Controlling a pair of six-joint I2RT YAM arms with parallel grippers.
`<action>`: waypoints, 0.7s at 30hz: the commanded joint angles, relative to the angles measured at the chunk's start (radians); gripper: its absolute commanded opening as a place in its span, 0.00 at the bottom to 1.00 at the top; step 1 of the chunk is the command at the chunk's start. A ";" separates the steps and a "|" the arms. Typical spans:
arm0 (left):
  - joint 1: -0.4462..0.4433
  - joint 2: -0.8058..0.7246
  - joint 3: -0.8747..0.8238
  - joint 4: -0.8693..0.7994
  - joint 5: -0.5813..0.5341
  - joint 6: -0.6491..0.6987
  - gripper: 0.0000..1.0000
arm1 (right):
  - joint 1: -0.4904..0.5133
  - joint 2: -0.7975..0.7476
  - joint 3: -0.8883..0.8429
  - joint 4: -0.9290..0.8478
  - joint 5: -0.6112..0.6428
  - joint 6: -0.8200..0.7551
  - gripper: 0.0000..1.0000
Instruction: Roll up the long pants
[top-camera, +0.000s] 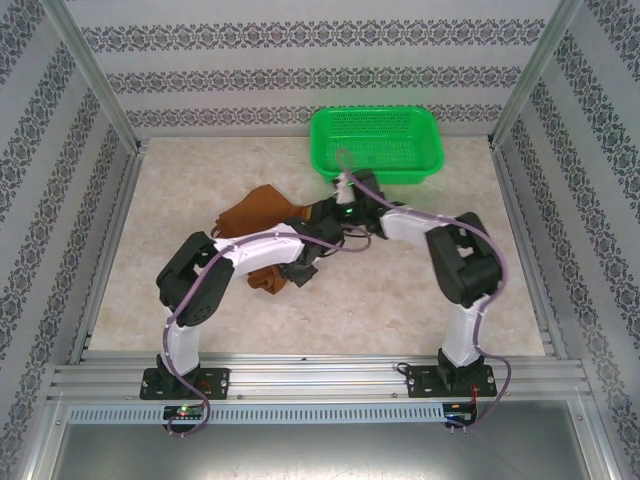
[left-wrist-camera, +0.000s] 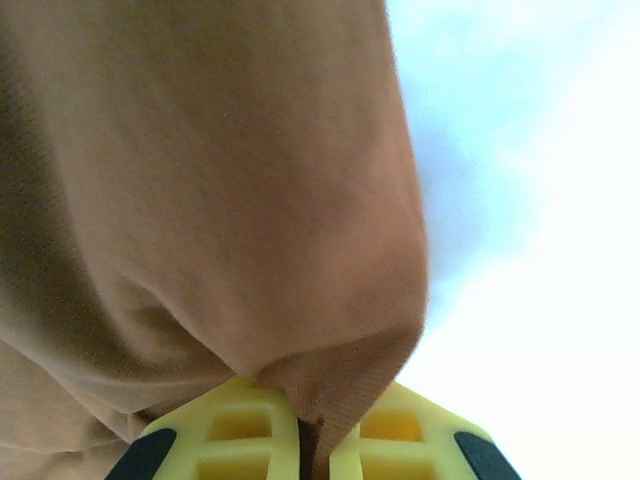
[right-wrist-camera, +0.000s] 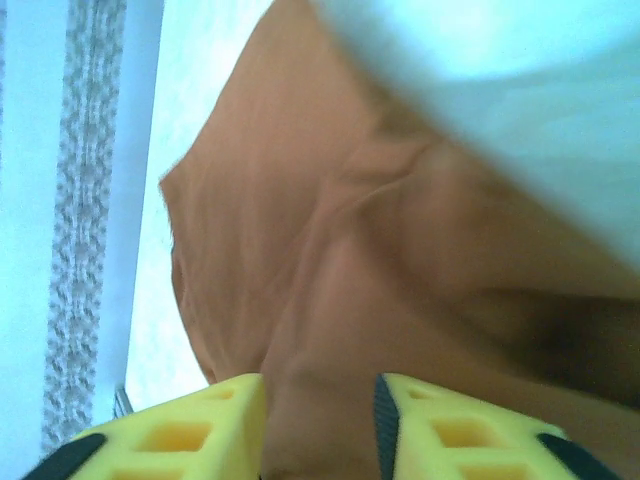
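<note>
pinching a thin fold of the long pants (left-wrist-camera: 200, 200) tight in the left gripper (left-wrist-camera: 308, 432). opening the right gripper above the same cloth. crumpled mid-surface (top-camera: 400, 290), near the green basket (top-camera: 375, 145).
</note>
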 joint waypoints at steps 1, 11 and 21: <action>0.039 0.002 -0.057 -0.019 0.430 -0.135 0.00 | -0.106 -0.092 0.010 -0.099 0.038 -0.012 0.44; 0.090 -0.160 -0.137 0.179 0.899 -0.185 0.00 | -0.109 -0.130 0.035 -0.200 0.005 -0.062 0.46; 0.199 -0.341 -0.467 0.897 1.235 -0.620 0.00 | -0.108 -0.241 -0.052 -0.338 0.003 -0.162 0.54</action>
